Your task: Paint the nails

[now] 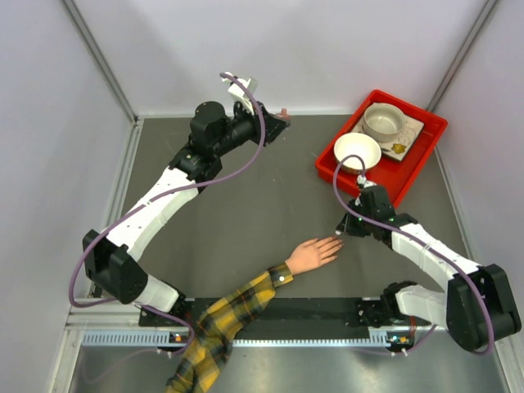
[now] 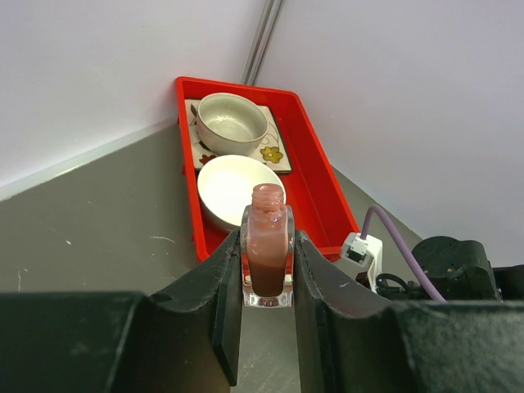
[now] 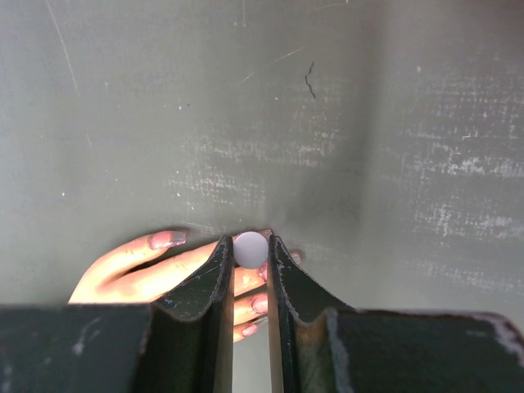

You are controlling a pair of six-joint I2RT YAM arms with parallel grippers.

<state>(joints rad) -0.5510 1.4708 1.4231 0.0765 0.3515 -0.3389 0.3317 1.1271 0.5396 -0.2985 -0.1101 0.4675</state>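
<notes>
Low in the centre of the top view, on the dark grey desk [image 1: 246, 196]: a pale peach mannequin hand [image 1: 315, 254], fingers pointing to the right. Behind its wrist, a yellow-and-dark plaid sleeve [image 1: 233, 311] running down to the lower left.

At the fingertips, tiny nails [image 3: 168, 239], looking pinkish in the right wrist view. Several of them just beside and below the right gripper [image 3: 250, 247]. Right gripper closed on a small white round knob [image 3: 250, 250], with only the rounded top showing between the black jaws. Hard to tell if anything touches the nails.

In the upper middle of the top view, near the back wall and well apart from the mannequin hand: the left gripper [image 2: 268, 246]. Clamped tightly there, a small clear glass bottle of brownish-pink polish [image 2: 268, 262], upright between the jaws, neck open with no cap.

At the upper right of the top view, a red plastic tray [image 1: 419, 157]. Inside it, a white round bowl [image 1: 358, 151]. Behind that, a pale cup [image 1: 383, 121] standing on a square saucer [image 1: 405, 141] with a yellow flower print.
</notes>
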